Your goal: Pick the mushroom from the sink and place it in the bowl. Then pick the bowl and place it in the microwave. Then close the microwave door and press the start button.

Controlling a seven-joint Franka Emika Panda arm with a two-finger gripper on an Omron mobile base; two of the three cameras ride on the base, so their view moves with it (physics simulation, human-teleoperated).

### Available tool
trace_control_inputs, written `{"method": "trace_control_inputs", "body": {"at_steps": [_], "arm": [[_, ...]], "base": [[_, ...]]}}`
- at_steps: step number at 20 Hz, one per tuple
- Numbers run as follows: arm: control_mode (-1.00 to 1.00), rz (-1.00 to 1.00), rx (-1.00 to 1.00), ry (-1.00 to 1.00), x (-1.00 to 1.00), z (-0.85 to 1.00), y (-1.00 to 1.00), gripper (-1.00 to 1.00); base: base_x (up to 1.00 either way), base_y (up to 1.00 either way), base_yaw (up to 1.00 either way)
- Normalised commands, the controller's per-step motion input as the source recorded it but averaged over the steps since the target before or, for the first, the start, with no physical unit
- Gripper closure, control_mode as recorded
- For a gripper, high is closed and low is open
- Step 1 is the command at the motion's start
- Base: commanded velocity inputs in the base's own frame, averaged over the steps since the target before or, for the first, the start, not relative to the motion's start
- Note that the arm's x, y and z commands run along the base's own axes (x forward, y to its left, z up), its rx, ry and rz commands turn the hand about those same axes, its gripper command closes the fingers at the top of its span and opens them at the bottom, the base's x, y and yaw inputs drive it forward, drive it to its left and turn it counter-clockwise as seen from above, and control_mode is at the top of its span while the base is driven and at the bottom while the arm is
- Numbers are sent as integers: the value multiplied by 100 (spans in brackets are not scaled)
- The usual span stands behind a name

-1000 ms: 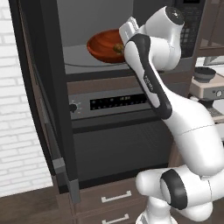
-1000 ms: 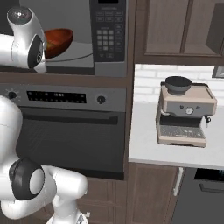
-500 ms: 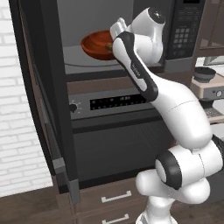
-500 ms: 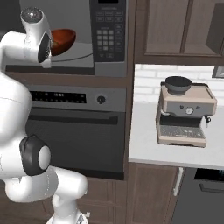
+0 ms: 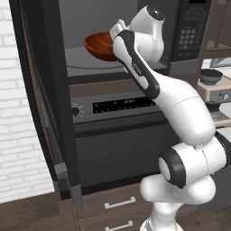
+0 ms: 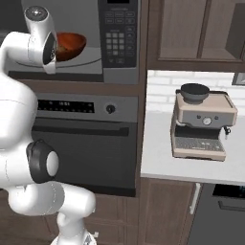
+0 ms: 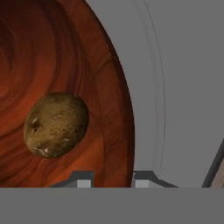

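The reddish-brown wooden bowl (image 5: 97,45) (image 6: 72,44) hangs inside the open microwave (image 6: 117,43), just above its grey floor. My gripper (image 7: 113,180) is shut on the bowl's (image 7: 65,52) rim, one fingertip inside and one outside. The brown-tan mushroom (image 7: 56,124) lies in the bowl's hollow. The microwave door (image 5: 45,90) stands swung wide open at the left. The keypad panel (image 5: 191,36) is to the right of the cavity. The sink is out of view.
An oven (image 5: 117,108) (image 6: 86,139) with a display strip and knob sits under the microwave, with drawers (image 5: 117,205) below. A coffee machine (image 6: 201,124) stands on the white counter (image 6: 162,158) to the right, under wooden wall cabinets.
The arm has lifted and swung the bowl leftward, deeper into the microwave cavity. The grip on the rim has stayed shut.
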Motion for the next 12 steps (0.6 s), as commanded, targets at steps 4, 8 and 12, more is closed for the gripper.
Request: {"method": "trace_control_inputs", "body": {"at_steps": [4,8,12], "arm": [[-100,0,0,-10,-57,0,0,-100],[-100,0,0,-15,-80,-2,0,-100],[-100,0,0,-16,-87,0,-3,-100]], "base": [[0,0,0],[0,0,0],[0,0,0]]}}
